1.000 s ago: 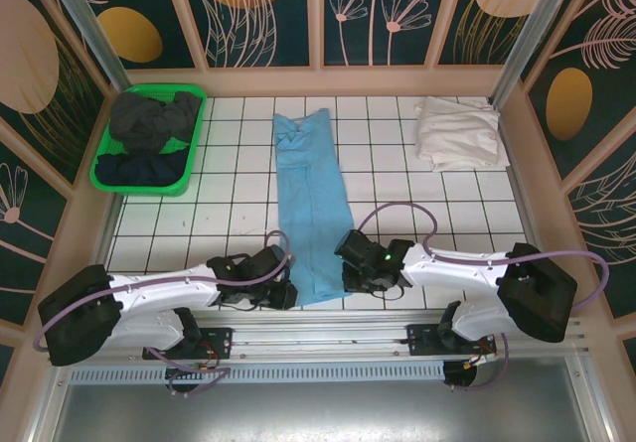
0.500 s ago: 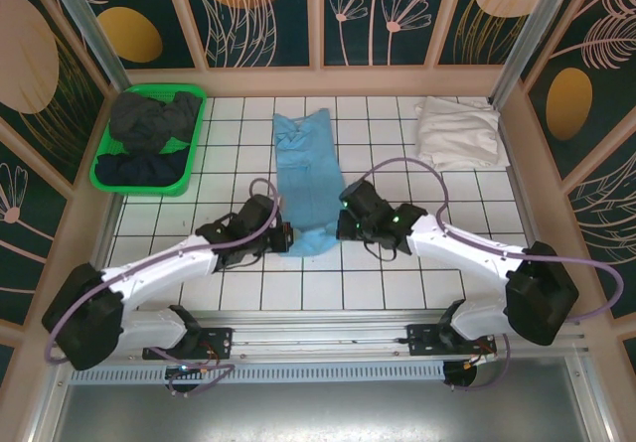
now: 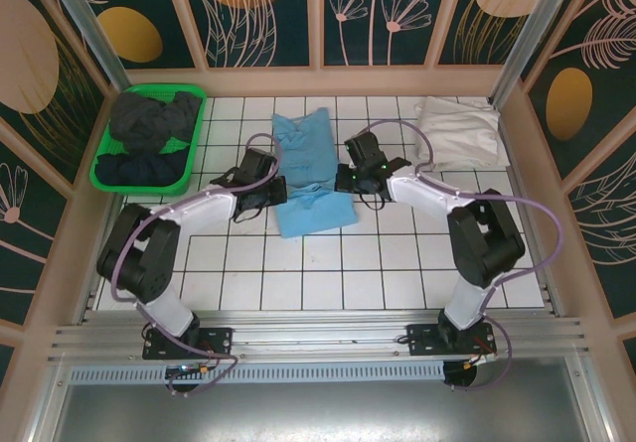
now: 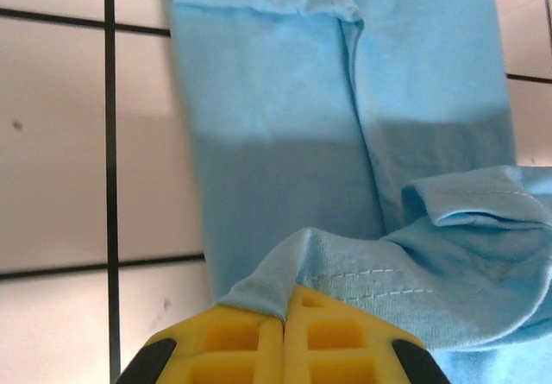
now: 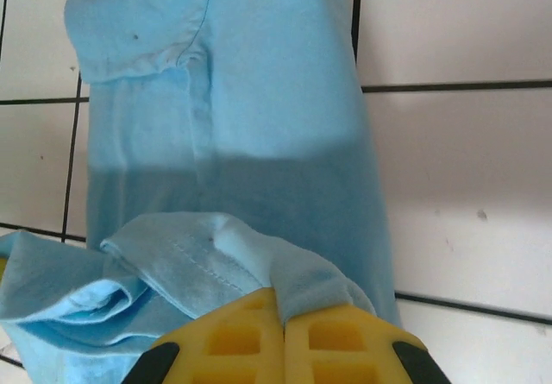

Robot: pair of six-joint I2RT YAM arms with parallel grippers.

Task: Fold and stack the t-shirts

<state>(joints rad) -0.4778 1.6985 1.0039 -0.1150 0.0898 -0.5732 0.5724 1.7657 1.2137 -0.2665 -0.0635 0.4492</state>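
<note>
**Status: near hem carried up over the shirt body**

Change since the earlier frames: one second ago the sky-blue t-shirt (image 3: 310, 179) lay as a long strip reaching almost to the arm bases. Half a second ago both grippers had its near hem at mid-table. I now see both arms stretched further toward the far wall, and the shirt reads as a much shorter, doubled shape at the centre of the table (image 3: 397, 263).

Left gripper (image 3: 276, 194): in the left wrist view its yellow fingers (image 4: 250, 336) are pressed together on a pinch of blue hem, so it is clamped on the shirt's left edge. Right gripper (image 3: 345, 178): the right wrist view shows its fingers (image 5: 332, 336) closed on the stitched hem at the right edge.

In both wrist views the held hem bunches in loose folds above the lower layer. From the overhead camera I cannot confirm whether it already rests on that layer.

Surroundings: a white t-shirt (image 3: 455, 132) lies roughly folded at the far right corner, well apart from the blue one. A green basket (image 3: 139, 186) sits at the far left, holding dark t-shirts (image 3: 149, 124) in a heap. The right arm's purple cable (image 3: 397, 129) loops above the tiles between the blue and white shirts.
</note>
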